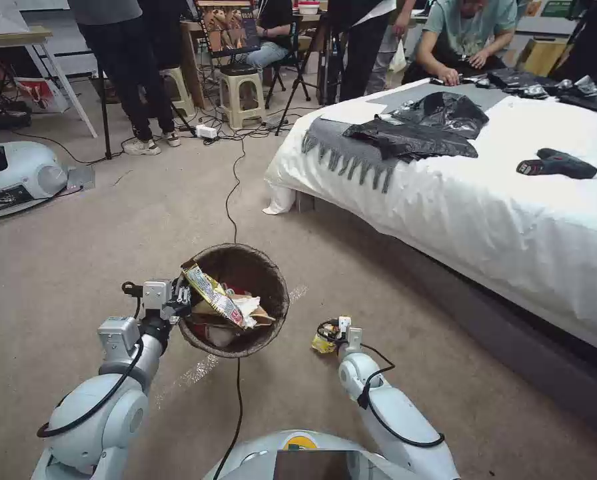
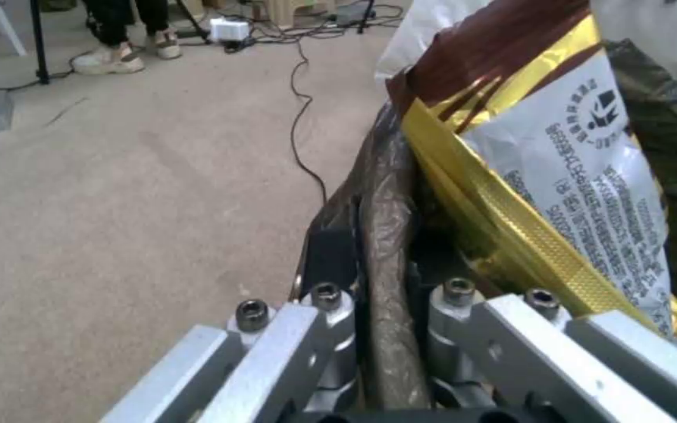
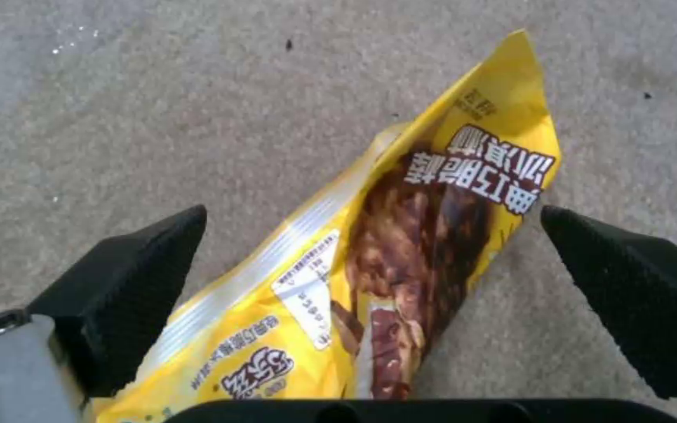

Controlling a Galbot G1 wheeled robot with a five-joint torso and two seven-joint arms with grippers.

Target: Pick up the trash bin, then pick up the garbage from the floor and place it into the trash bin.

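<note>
While the head view is looking down at the carpet, the left gripper [image 1: 178, 298] is holding the bin [image 1: 235, 300] by its left rim, lifted and tilted, with a gold wrapper [image 1: 213, 299] and other litter lying inside. To the right, the right gripper [image 1: 330, 339] is reaching down to a yellow wrapper [image 1: 321, 343] on the floor, just beside the bin. A black cable [image 1: 237, 393] is running under the bin toward the robot.

From the left wrist, the fingers [image 2: 331, 258] are pinching narrowly on the bagged rim [image 2: 385, 235] – one finger outside, one inside – with the gold wrapper [image 2: 558, 194] pressing against the inner one.

From the right wrist, the pads [image 3: 135, 282] are standing wide on either side of the yellow wrapper [image 3: 401, 247], not yet touching it; the wrapper is lying flat on the carpet between them.

Risks, as I judge them: the pads may be closing on thin, slippery foil and sliding off, or scraping carpet instead – and the tilted bin, hanging from a liner-covered rim, could be slipping or spilling its load
</note>
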